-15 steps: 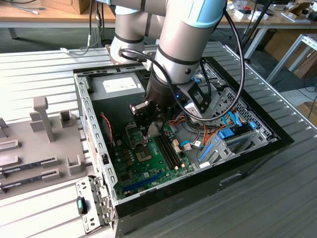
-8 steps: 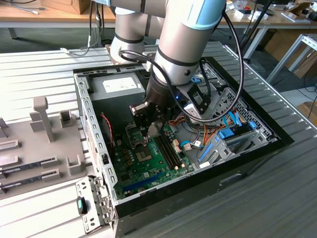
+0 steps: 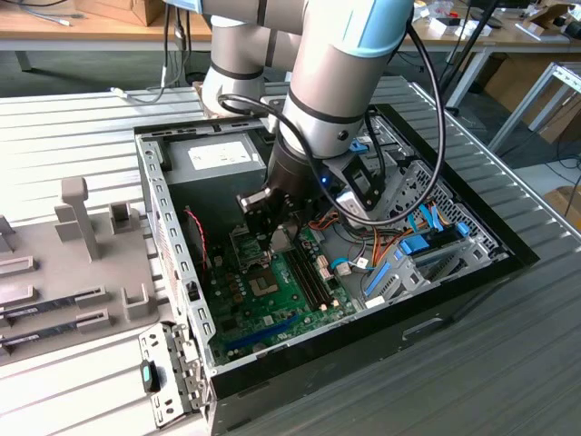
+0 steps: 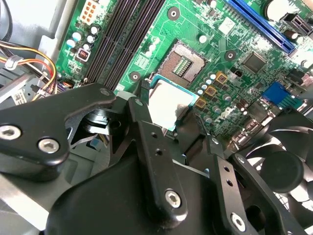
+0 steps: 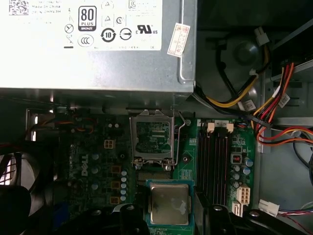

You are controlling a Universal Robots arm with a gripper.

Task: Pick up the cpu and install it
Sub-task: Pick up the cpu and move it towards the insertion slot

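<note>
Cpu [image 4: 168, 103], a small flat square chip with a silvery-grey metal top and a thin pale rim, sits between the two black fingers [image 4: 141, 115] of the tool [image 4: 166, 117]. The tool is closed on opposite edges of the cpu. In both wrist views the chip [image 5: 168, 204] hangs over the green motherboard [image 4: 230, 41], just beside the open black square socket [image 4: 185, 62] and not seated in it. The socket's metal frame [image 5: 152, 139] lies between the cpu and the grey power-supply box [image 5: 98, 63]. The long dark memory slots [image 5: 217, 166] run alongside the cpu and socket. In the exterior view the tool [image 3: 270, 225] reaches down into the open black computer case [image 3: 363, 341], which rests on the grey ribbed desk [image 3: 508, 363].
</note>
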